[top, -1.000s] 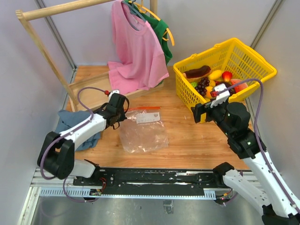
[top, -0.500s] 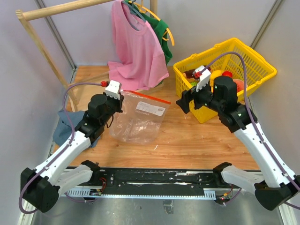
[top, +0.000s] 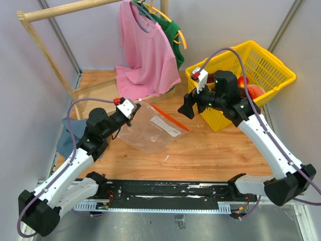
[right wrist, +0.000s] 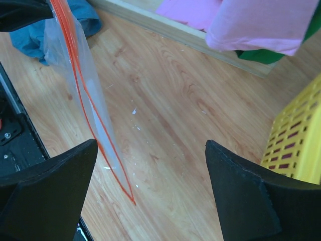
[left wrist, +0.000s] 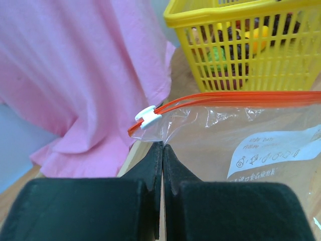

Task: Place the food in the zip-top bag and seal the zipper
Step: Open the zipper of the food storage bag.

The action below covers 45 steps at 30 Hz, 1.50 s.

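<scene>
The zipper (left wrist: pixel 241 97) runs off the right edge, and the yellow basket (left wrist: pixel 225 15) half hides the food (left wrist: pixel 257 37).

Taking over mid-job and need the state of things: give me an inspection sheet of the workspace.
Surface: wooden table, pale specks.
Job's things: zip-top bag lifted by one corner, zipper open, looks empty; food in yellow basket.
Clutter: pink shirt, green garment, blue cloth, wooden rack.
Grippers: left gripper shut on the bag's corner under the white slider; right gripper open, empty, near the zipper's far end.
Cables: purple cables loop free off both arms.
Surroundings: grey walls.
</scene>
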Each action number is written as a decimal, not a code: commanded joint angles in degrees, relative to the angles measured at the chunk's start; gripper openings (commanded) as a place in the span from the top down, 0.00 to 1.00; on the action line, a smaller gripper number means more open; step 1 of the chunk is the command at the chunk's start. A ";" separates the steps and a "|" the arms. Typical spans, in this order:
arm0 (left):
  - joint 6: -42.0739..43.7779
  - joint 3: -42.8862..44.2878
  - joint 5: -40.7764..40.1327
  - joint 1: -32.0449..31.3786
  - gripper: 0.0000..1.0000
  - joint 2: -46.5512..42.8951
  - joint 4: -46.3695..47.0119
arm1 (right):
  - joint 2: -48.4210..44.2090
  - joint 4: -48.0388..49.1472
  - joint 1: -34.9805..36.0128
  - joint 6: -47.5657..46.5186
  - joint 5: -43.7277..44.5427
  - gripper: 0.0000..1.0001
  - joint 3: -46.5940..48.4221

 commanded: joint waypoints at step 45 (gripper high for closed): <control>2.92 -4.31 5.98 -0.99 1.00 -0.79 8.09 | 4.14 13.09 10.30 3.80 -8.21 0.34 -11.29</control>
